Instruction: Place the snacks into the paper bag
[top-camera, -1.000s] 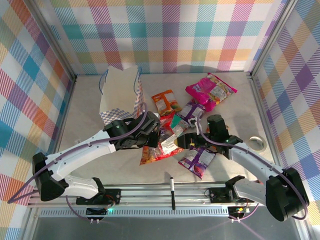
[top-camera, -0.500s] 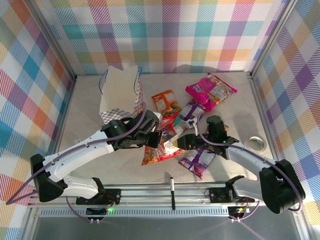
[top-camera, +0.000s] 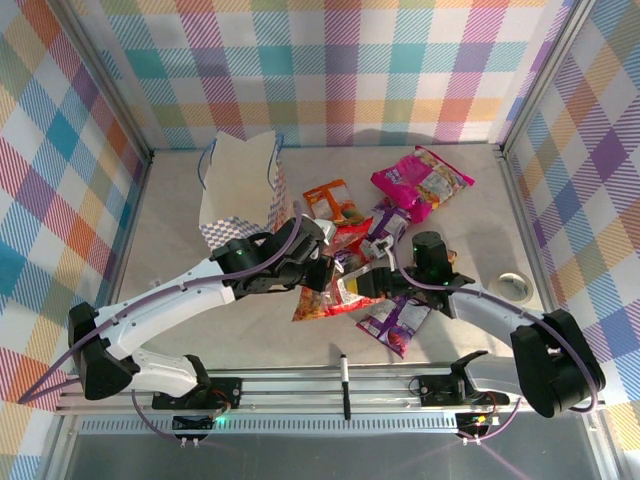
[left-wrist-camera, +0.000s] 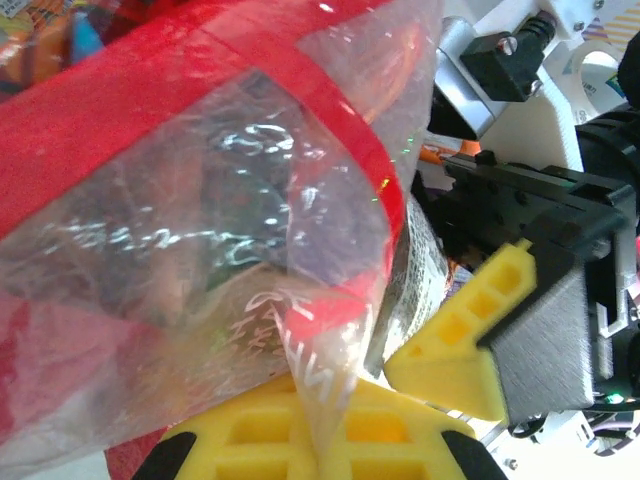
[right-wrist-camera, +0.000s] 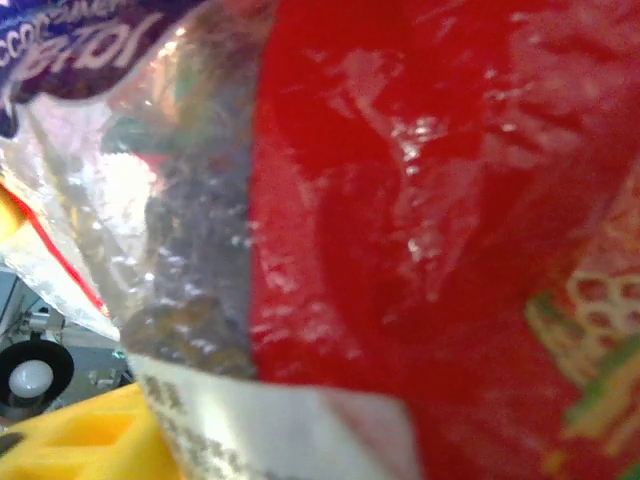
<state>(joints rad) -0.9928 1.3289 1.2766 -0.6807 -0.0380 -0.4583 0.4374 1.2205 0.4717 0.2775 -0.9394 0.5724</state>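
Red packet (top-camera: 330, 298) clenched in left hand (top-camera: 321, 273), right hand (top-camera: 368, 285) grip unclear, paper bag (top-camera: 238, 182) beside.

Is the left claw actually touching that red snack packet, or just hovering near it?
Touching. In the left wrist view, a crinkled edge of the red packet is pinched in the left gripper, between its yellow fingers.

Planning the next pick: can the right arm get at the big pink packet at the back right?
Probably yes. The pink packet lies uncovered at the back, on that arm's side, with nothing over it. The right tool is busy, though, pressed against the red packet.
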